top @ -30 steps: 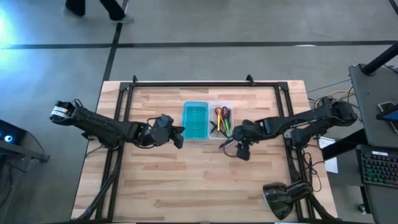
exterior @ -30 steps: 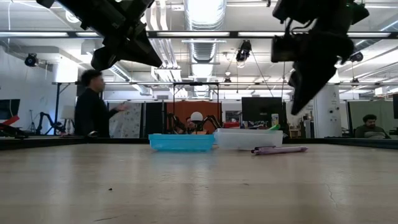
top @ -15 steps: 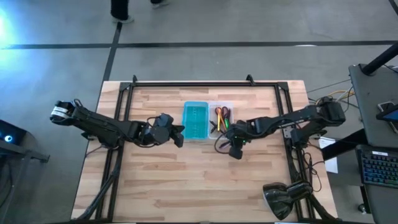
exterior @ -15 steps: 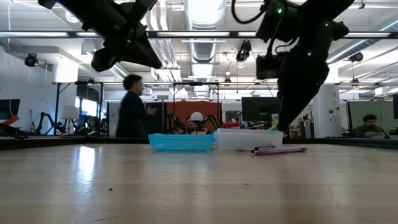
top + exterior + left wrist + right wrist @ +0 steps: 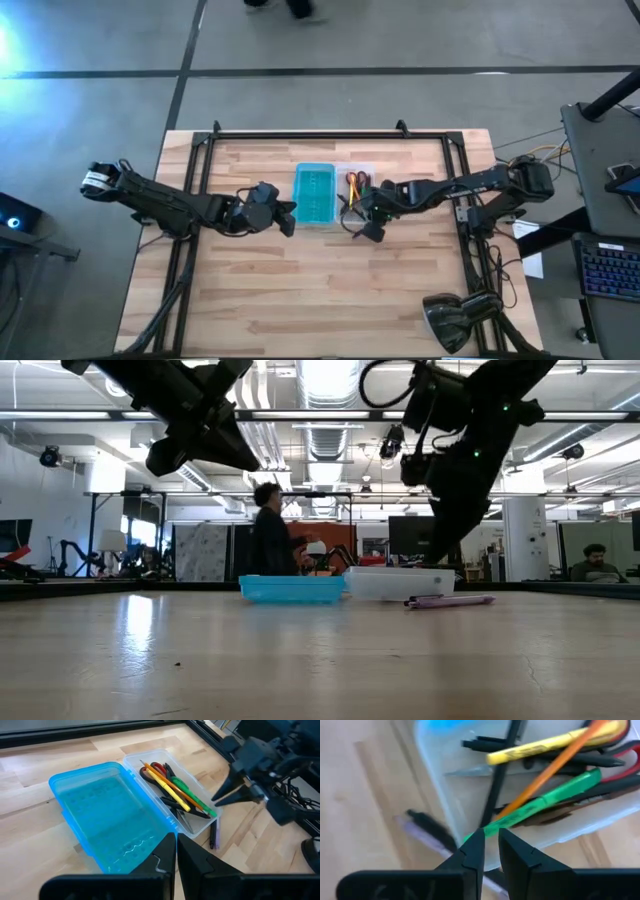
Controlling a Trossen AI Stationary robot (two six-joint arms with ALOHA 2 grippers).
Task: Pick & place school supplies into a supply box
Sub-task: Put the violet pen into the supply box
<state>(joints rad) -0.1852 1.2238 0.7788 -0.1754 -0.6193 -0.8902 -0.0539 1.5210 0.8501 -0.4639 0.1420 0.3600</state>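
The supply box lies open on the table, turquoise half (image 5: 313, 195) beside clear half (image 5: 356, 190). In the clear half (image 5: 170, 790) lie a yellow pencil (image 5: 545, 746), an orange pencil (image 5: 555, 762), a green marker (image 5: 545, 797), red-handled scissors and dark pens. One purple pen (image 5: 214, 832) rests flat on the table by the clear half's near wall. My right gripper (image 5: 362, 230) hovers above that wall and the pen (image 5: 427, 837), its fingers a narrow gap apart. My left gripper (image 5: 290, 215) is shut and hangs in the air left of the turquoise half.
Black frame rails (image 5: 300, 133) run along the table's far edge and both sides. Bare wood (image 5: 320, 290) stretches nearer than the box. A black lamp (image 5: 455, 320) stands at the near right corner. A person walks in the room behind the table.
My right gripper has travelled toward the table's left and slightly toward the far edge, ending at the near wall of the clear half by the purple pen. The box, the pen and my left arm have stayed put. A person has crossed the background.
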